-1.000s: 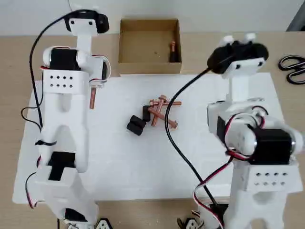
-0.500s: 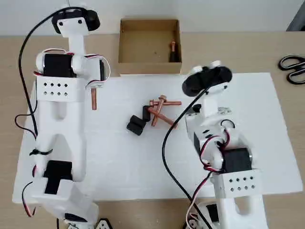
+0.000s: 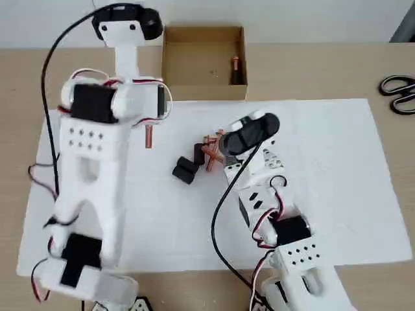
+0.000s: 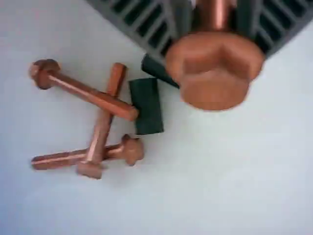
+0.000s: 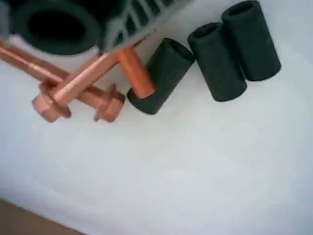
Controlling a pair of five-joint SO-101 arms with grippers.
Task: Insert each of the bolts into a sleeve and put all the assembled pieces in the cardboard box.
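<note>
**Wooden surface, white sheet, 2 arms at the loose parts**

Wood-toned surface (image 3: 324,65) carries a white sheet (image 3: 337,194). The cardboard box (image 3: 203,92) stands at the sheet's 12 o'clock edge. Inside the box, at its 3 o'clock wall, 1 assembled piece (image 3: 237,70) stands as a copper bolt set in a dark sleeve. Scissors (image 3: 399,91) lie off the sheet toward 2 o'clock.

Near the sheet's centre, 3 copper bolts (image 4: 90,94) lie crossed in a pile. At 7 o'clock of the pile, 2 dark sleeves (image 5: 217,61) lie side by side, touching. A 3rd sleeve (image 5: 159,78) lies between that pair and the pile, and 1 bolt's shank end rests against it.

The left gripper (image 3: 148,128) hangs at 9 o'clock of the pile, near it but apart. Its fingers are clenched on the shank of a held bolt (image 4: 212,73), whose flanged head stands free of the fingers.

The right gripper (image 3: 219,146) sits right over the pile, with its arm running in from 5 o'clock. Its fingers clasp a held sleeve (image 5: 54,24), seen end-on as a dark ring above the bolts.
</note>
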